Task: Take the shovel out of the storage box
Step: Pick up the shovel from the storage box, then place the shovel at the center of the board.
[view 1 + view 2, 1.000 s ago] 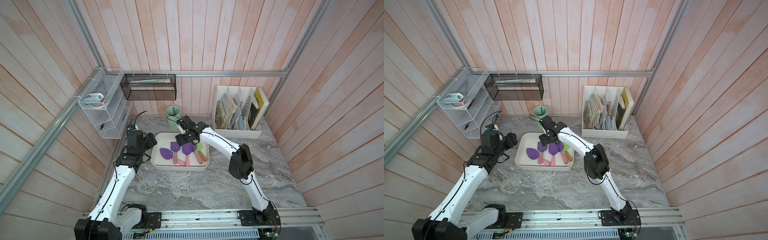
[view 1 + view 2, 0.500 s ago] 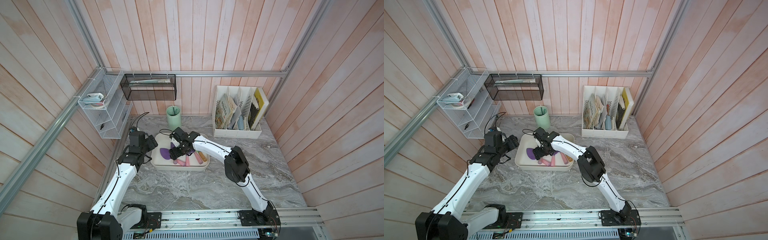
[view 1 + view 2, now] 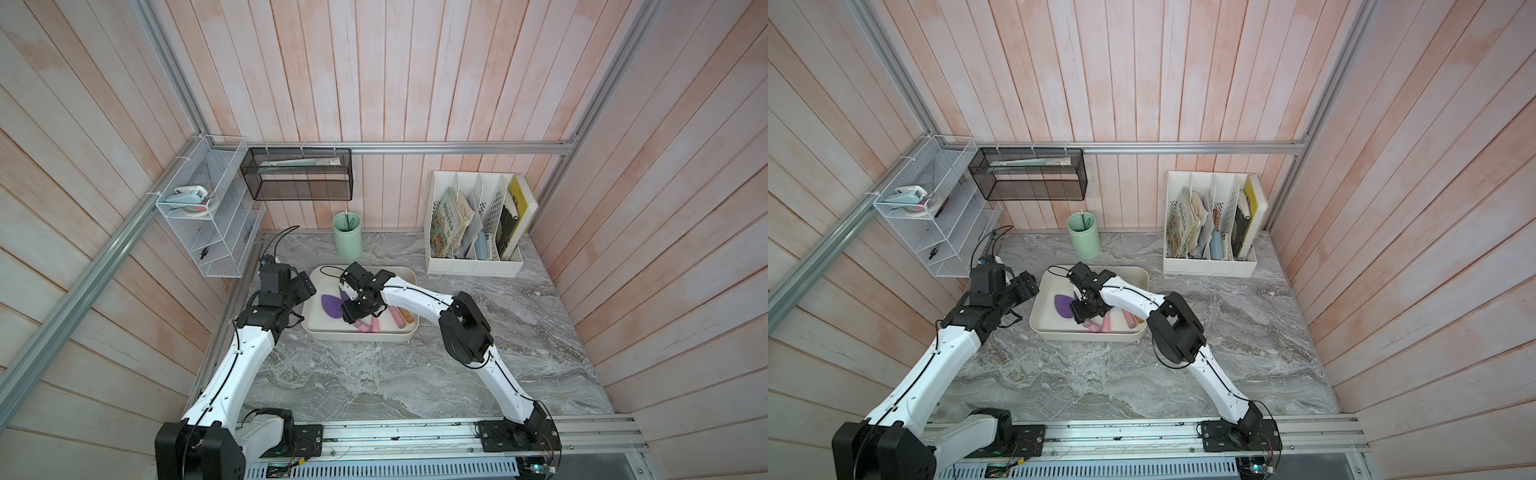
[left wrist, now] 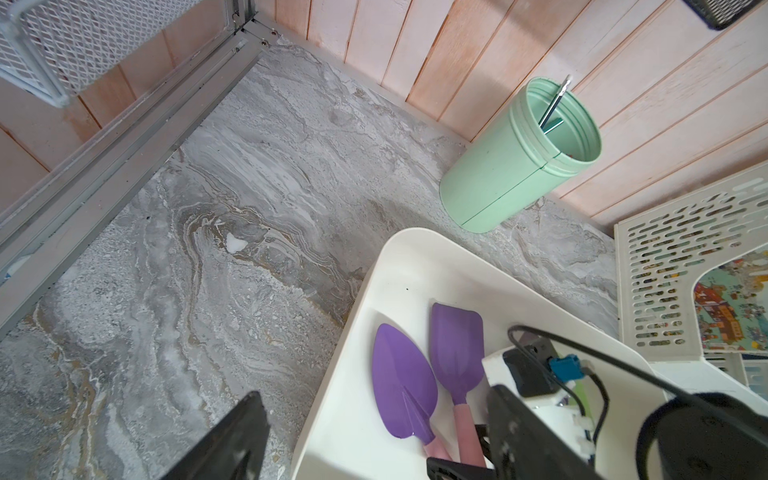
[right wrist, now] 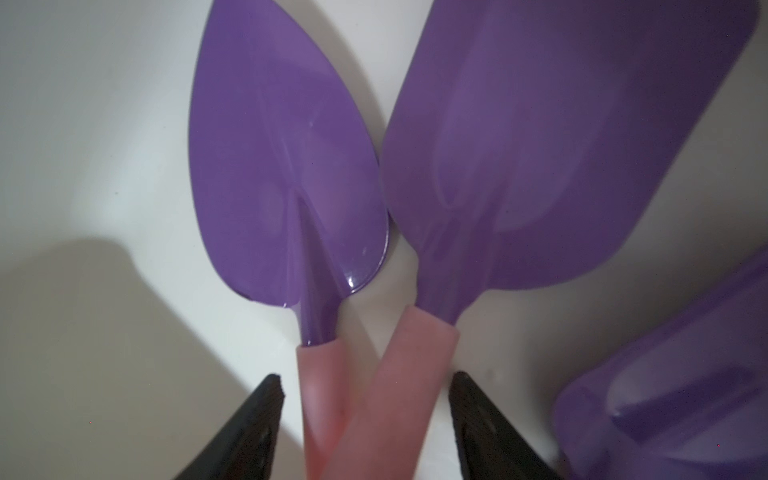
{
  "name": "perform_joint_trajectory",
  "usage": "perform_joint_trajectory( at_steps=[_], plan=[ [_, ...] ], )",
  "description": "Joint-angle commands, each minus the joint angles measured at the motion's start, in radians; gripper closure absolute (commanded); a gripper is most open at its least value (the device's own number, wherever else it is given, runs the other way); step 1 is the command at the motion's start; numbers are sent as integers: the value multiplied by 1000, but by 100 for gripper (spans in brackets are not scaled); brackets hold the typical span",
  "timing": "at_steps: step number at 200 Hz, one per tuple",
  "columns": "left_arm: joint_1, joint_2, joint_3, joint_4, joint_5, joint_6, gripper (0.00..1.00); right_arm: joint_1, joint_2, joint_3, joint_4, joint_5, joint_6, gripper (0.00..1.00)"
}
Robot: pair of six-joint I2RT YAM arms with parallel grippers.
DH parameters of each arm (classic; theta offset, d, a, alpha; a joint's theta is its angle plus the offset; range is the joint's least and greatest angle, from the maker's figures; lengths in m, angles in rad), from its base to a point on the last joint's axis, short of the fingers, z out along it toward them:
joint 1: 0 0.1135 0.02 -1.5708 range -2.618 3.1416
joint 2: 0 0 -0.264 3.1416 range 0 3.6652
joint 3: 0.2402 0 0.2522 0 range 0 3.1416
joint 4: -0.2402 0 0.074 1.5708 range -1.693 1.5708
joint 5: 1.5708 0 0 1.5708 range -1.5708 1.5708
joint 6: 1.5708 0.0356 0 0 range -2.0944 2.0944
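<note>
The cream-white storage box (image 3: 361, 337) (image 3: 1088, 334) sits mid-table. Inside lie a pointed purple shovel (image 5: 286, 158) (image 4: 401, 378) (image 3: 330, 303) and a square-bladed purple shovel (image 5: 561, 145) (image 4: 457, 349), their pink handles crossing. My right gripper (image 5: 363, 376) (image 3: 353, 316) is down in the box, its jaws standing on either side of both crossed handles with a gap showing on each side. My left gripper (image 4: 374, 392) (image 3: 305, 286) hovers open over the box's left rim, holding nothing.
More tools with pink and orange handles (image 3: 397, 318) lie in the box's right half. A mint green cup (image 3: 347, 235) stands behind the box, a white file rack (image 3: 473, 232) at back right. A wire shelf (image 3: 208, 208) and black mesh basket (image 3: 297, 174) hang on the wall.
My right gripper has dropped into the box and shifted frontward onto the crossed pink handles, its jaws narrowing. The left arm stayed near the box's left rim.
</note>
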Motion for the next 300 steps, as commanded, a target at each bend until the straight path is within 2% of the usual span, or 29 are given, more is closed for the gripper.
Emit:
perform_joint_trajectory(
  at_steps=[1, 59, 92, 109, 133, 163, 186, 207, 239, 300],
  plan=[
    [-5, 12, -9, 18, 8, -9, 14, -4, 7, -4, 18, 5, 11, 49],
    [-5, 16, -10, 19, 4, -8, 14, -14, -52, -23, 50, 22, 35, 76],
    [-5, 20, -9, 22, 2, -9, 14, -25, -146, -54, 56, 102, 39, 80],
    [-5, 22, -10, 27, -2, -13, 14, -47, -239, -111, 74, 155, 60, 80],
    [-5, 30, -12, 42, 9, -15, 14, -106, -446, -285, 146, 185, 104, 80],
    [-5, 51, -16, 63, 21, -17, 14, -225, -764, -638, 254, 240, 182, 80],
    [-5, 82, -10, 75, 40, -17, 14, -308, -918, -862, 290, 234, 221, 78],
    [-6, 105, -5, 80, 57, -25, 14, -315, -936, -976, 273, 248, 248, 79],
    [-6, 112, -18, 105, 93, -45, 14, -323, -885, -1148, 365, 201, 320, 79],
    [-9, 105, -34, 111, 105, -54, 14, -348, -755, -1193, 420, 225, 342, 78]
  ],
)
